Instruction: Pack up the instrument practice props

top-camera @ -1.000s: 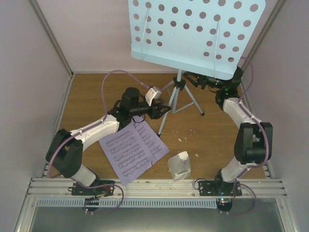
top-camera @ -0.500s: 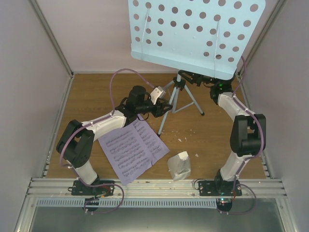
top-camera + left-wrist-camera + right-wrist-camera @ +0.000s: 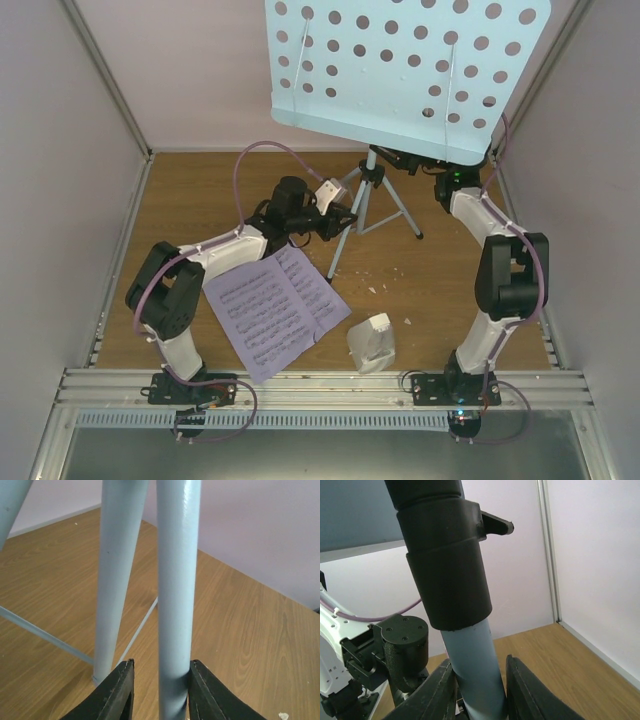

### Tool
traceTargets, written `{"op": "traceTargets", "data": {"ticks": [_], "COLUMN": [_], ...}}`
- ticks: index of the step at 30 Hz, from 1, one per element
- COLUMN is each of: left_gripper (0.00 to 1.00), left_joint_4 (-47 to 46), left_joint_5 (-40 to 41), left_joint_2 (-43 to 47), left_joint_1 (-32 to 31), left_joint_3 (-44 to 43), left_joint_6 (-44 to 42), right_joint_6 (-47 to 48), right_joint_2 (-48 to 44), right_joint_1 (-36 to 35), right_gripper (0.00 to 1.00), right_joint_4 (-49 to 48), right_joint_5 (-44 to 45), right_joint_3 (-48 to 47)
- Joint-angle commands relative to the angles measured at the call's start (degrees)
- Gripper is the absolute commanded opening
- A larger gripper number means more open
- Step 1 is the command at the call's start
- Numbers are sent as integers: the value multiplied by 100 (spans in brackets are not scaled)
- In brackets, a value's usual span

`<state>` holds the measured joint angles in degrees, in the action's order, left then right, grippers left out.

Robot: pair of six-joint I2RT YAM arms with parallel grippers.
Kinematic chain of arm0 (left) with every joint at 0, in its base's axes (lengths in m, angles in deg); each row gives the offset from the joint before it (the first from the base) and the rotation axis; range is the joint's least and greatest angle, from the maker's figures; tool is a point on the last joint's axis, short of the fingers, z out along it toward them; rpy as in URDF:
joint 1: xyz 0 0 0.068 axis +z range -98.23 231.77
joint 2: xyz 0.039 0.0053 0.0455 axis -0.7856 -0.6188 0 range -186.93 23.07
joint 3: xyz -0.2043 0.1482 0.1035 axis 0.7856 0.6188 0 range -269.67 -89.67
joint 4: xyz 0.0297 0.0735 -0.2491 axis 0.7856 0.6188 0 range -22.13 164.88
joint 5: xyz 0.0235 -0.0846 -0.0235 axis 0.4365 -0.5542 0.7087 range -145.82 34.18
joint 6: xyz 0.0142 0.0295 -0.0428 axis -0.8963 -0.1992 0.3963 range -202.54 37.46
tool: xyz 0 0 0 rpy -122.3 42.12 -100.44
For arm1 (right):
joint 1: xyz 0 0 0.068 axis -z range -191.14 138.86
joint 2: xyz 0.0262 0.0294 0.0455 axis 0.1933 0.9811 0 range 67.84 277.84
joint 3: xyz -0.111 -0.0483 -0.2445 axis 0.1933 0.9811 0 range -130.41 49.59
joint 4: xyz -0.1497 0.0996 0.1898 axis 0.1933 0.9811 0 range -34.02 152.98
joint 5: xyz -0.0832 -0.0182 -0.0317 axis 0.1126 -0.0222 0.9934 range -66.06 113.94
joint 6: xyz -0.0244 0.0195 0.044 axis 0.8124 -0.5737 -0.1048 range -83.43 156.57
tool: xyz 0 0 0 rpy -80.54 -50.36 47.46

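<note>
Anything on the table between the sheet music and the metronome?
No: in the top view only bare wood separates the sheet music from the metronome.

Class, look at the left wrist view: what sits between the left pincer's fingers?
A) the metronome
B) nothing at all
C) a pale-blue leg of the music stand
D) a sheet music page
C: the left pincer has its fingers on either side of a pale-blue tripod leg of the music stand.

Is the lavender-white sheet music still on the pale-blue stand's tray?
No, the lavender-white sheet music lies flat on the wooden table, near the tripod legs of the pale-blue stand.
</note>
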<state>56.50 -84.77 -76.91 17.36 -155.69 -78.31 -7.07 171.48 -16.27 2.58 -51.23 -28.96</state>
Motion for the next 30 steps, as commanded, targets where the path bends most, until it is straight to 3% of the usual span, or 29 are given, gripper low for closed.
{"op": "traceTargets", "data": {"ticks": [1, 11, 14, 21, 23, 30], "left_gripper": [30, 32, 29, 1, 0, 0], "left_joint_4": [-292, -284, -285, -291, -312, -670], "left_joint_5": [-2, -30, -41, -29, -26, -69], "left_joint_2": [-138, -215, -210, -207, -212, -72], "left_joint_1": [-22, -22, -22, -25, -24, -30], "left_joint_3": [-205, -192, -182, -207, -226, -227], "left_joint_6": [-88, -89, -119, -173, -178, -84], "right_joint_6": [-290, -1498, -1775, -867, -471, 596], "right_joint_2": [85, 388, 507, 267, 137, -363], "right_joint_1": [-102, -107, -106, -106, -111, -103], "right_gripper": [29, 35, 27, 5, 1, 0], "right_joint_4": [-534, -1947, -2251, -1193, -736, 474], "right_joint_5": [-203, -147, -127, -5, 75, 405], "right_joint_3": [-269, -519, -602, -443, -362, 137]}}
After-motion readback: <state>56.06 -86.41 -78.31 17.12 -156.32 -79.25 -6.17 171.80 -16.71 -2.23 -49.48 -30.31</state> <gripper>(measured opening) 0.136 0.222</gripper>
